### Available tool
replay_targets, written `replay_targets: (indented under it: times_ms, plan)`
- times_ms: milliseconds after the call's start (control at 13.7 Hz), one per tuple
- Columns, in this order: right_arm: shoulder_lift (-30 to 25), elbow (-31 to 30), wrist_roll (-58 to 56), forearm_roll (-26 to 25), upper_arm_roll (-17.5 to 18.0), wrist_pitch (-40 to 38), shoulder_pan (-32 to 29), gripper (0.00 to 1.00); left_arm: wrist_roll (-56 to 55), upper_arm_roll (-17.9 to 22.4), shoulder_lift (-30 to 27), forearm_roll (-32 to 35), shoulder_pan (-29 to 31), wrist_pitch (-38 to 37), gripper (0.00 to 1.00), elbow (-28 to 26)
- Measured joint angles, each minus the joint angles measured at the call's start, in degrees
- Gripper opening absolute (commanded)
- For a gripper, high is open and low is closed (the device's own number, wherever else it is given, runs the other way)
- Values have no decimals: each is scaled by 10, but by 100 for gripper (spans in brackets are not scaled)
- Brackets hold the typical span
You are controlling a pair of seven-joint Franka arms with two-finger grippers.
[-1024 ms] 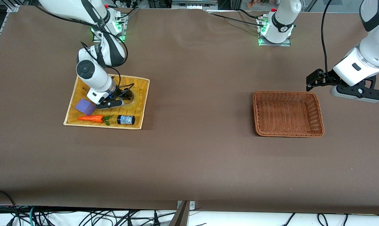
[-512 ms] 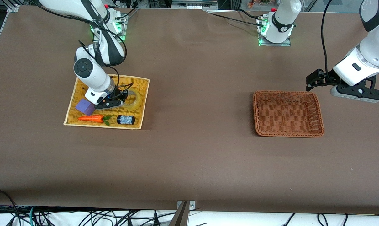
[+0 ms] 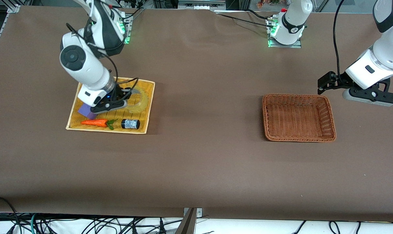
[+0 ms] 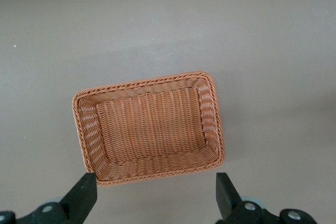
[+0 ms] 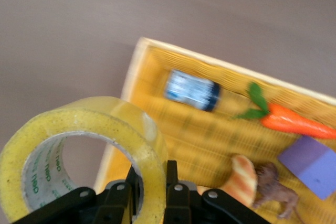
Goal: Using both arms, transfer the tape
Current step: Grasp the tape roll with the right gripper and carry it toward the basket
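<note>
2 arms work this table, and only the right one is busy. The right gripper (image 3: 128,97) hangs over the yellow woven tray (image 3: 149,107) at the right arm's end of the table, its fingers (image 5: 134,184) clenched on the wall of the tape (image 3: 140,101), one finger inside the hole and one outside. In the right wrist view the roll (image 5: 84,150) is lifted off the tray, with the tray floor showing underneath it.

On that tray lie 3 things in the front view: a purple block (image 3: 85,111), an orange toy carrot (image 3: 94,122) and a small black cylinder with a blue-white label (image 3: 130,123). The right wrist view adds a small brown animal figure (image 5: 273,187) beside the block.

The left arm waits, its left gripper (image 3: 323,85) released with jaws wide, over bare table just beside the brown wicker basket (image 3: 266,117) at the left arm's end of the table.
</note>
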Motion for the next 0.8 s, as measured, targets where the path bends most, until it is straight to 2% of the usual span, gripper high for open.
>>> replay_targets:
  times_ms: [146,293,439,659,805]
  plan:
    - [31,44,72,1,2,-8,57,0,0,0,0,0,0,0,100,0]
    - [87,93,160,1,3,-6,117,0,0,0,0,0,0,0,100,0]
    - [163,167,265,2,2,-1,179,0,0,0,0,0,0,0,100,0]
    - [298,318,425,2,-19,10,275,0,0,0,0,0,0,0,100,0]
    - [373,391,509,2,-26,40,317,0,0,0,0,0,0,0,100,0]
